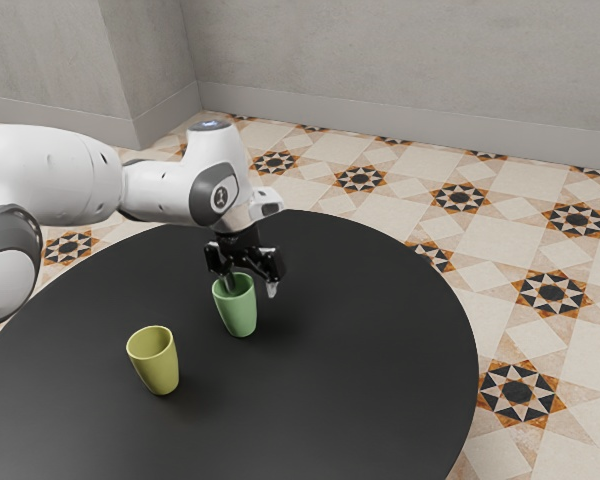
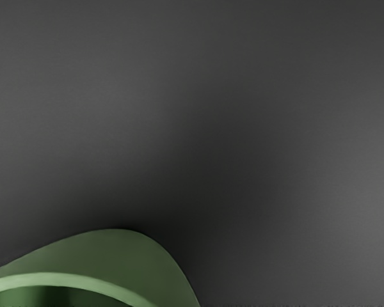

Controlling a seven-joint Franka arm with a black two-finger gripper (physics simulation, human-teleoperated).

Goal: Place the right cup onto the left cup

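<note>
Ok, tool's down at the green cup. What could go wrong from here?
The tool is open, one finger apparently inside the green cup's mouth and the other outside, clear of the wall. Closing could drag the green cup sideways or tip it.

If it grips just that wall, the cup may swing or tilt when lifted.

The yellow cup stands upright and looks similar in width, so a tilted cup might catch its rim and knock it over.
</note>
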